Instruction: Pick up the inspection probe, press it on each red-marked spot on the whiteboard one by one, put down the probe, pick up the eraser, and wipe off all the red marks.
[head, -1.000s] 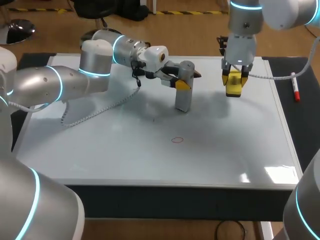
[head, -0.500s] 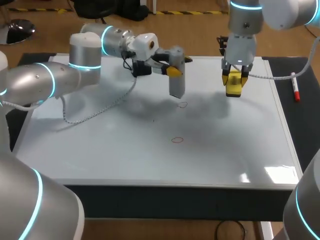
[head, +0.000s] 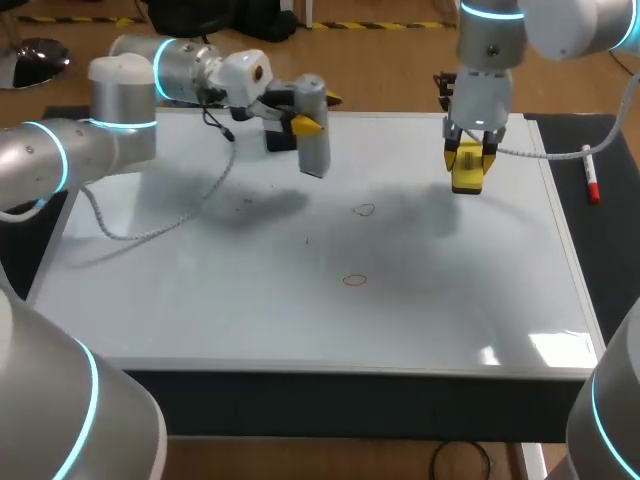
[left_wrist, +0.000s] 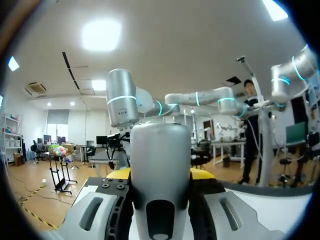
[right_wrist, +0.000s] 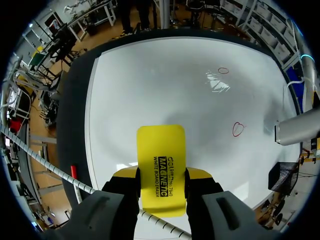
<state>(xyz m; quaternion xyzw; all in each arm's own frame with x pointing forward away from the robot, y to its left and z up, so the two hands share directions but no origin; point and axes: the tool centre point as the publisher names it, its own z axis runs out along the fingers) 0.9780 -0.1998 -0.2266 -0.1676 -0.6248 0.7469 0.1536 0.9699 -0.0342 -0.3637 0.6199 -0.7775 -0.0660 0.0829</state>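
Left gripper (head: 303, 124) of mine pinches the grey probe (head: 313, 145) from both sides, clear above the whiteboard's (head: 200, 290) far edge. My right gripper (head: 468, 158) clamps the yellow eraser (head: 467, 176) above the far right. The tall probe could topple when set down, or the eraser could miss the faint red marks (head: 364, 210). My left arm reaches in level; my right arm hangs vertical.

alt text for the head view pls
Left tool holds a grey probe above the whiteboard's far side; right tool holds a yellow eraser over its far right. Two red marks sit mid-board; a red marker lies beside the board.
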